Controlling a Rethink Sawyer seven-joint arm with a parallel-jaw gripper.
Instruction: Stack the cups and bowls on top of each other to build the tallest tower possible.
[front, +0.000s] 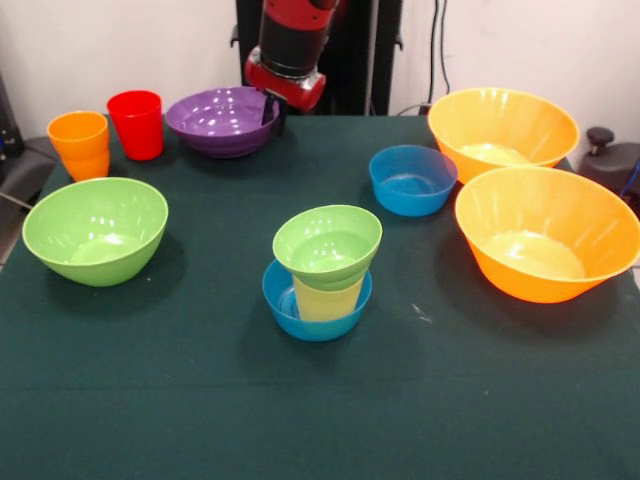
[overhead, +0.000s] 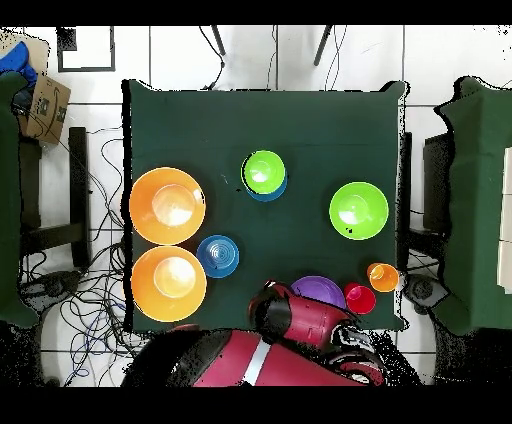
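The tower stands mid-table: a small blue bowl (front: 315, 305) holds an upright pale yellow cup (front: 328, 297), with a small green bowl (front: 328, 243) tilted on top; it also shows in the overhead view (overhead: 265, 172). My gripper (front: 272, 112) hangs at the right rim of the wide purple bowl (front: 220, 120) at the table's far side. I cannot tell whether it grips the rim. The red cup (front: 136, 124) and orange cup (front: 80, 145) stand left of the purple bowl. Two very large orange bowls (front: 503, 125) (front: 548, 232) sit at the right, with a second small blue bowl (front: 412, 180) beside them.
A large green bowl (front: 95, 230) sits at the left. The dark green table (front: 300, 420) ends just behind the purple bowl. In the overhead view the red arm (overhead: 290, 320) covers the table's edge by the purple bowl (overhead: 318, 292).
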